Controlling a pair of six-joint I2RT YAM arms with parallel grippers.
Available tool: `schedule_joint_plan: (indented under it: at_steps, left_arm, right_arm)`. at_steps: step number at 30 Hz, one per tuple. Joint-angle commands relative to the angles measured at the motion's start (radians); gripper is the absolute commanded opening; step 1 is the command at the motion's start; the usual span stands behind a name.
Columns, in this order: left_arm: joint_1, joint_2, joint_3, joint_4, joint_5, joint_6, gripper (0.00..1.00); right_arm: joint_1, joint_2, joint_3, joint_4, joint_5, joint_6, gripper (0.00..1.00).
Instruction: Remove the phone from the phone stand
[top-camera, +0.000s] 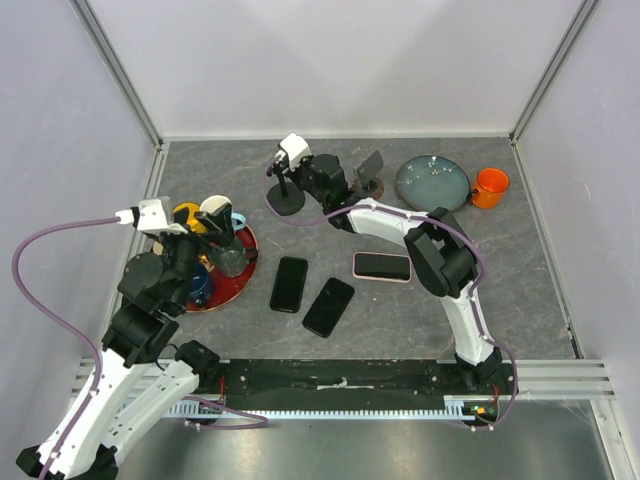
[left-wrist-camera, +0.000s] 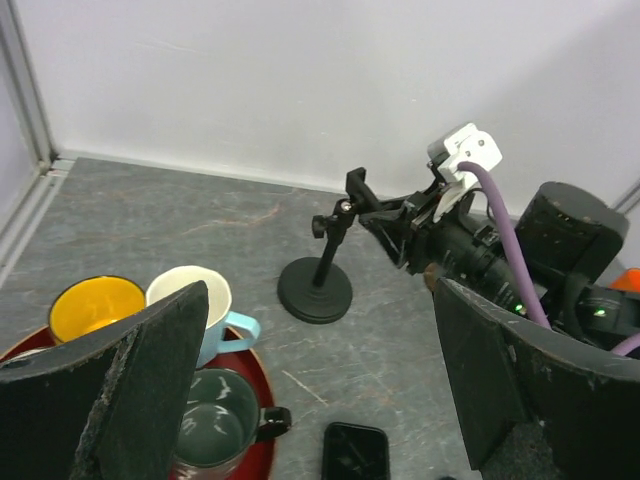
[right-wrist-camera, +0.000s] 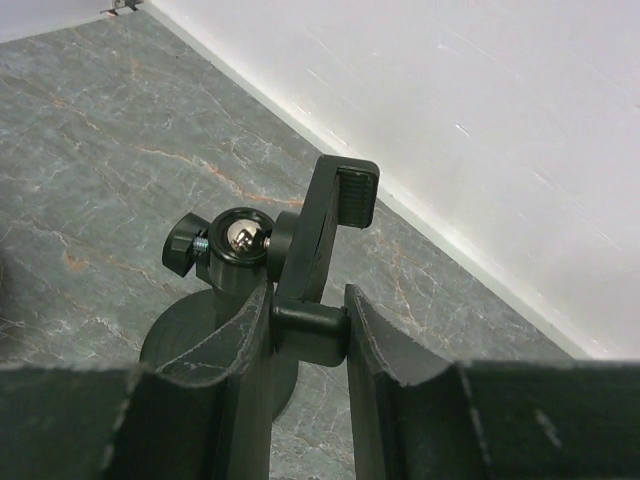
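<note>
Overhead view down on whole table (top-camera: 520, 280); both wrist views low, sharing the phone stand (left-wrist-camera: 318, 290), right closest.

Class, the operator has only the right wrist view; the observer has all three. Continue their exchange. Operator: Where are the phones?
Observer: Three phones lie flat on the table, nearer the arms than the stand.
Operator: And the left hand?
Observer: The left hand is open above a red tray of mugs.
Operator: What's far right?
Observer: A plate and an orange mug.
</note>
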Motion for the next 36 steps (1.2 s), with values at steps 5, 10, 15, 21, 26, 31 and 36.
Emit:
schedule_joint_plan:
  at_steps: [5,10,15,21,26,31,36]
  left_arm:
    - [0.000,-0.018,-0.010,-0.012,-0.066,0.094,1.00]
    - [0.000,-0.026,-0.013,-0.012,-0.054,0.098,1.00]
    - [0.000,-0.055,-0.019,-0.014,-0.038,0.106,1.00]
    - [0.000,-0.112,-0.013,-0.015,-0.034,0.129,0.99]
    - [0.000,-0.136,-0.002,-0.014,-0.051,0.143,1.00]
    - [0.000,-0.153,0.017,-0.026,-0.054,0.161,1.00]
    - [0.000,-0.196,0.008,-0.008,-0.072,0.187,1.00]
  right_arm:
    - [0.029,-0.006,0.124,-0.025,0.041,-0.016,0.41]
    - [0.027,-0.047,0.145,-0.077,0.081,0.038,0.75]
    - [0.022,-0.147,0.096,-0.103,0.142,0.101,0.88]
    - [-0.036,-0.335,-0.022,-0.186,0.231,0.190,0.97]
    - [-0.154,-0.550,-0.144,-0.312,0.302,0.380,0.98]
    - [-0.272,-0.792,-0.313,-0.379,0.430,0.435,0.98]
    - [-0.307,-1.013,-0.506,-0.393,0.553,0.411,0.98]
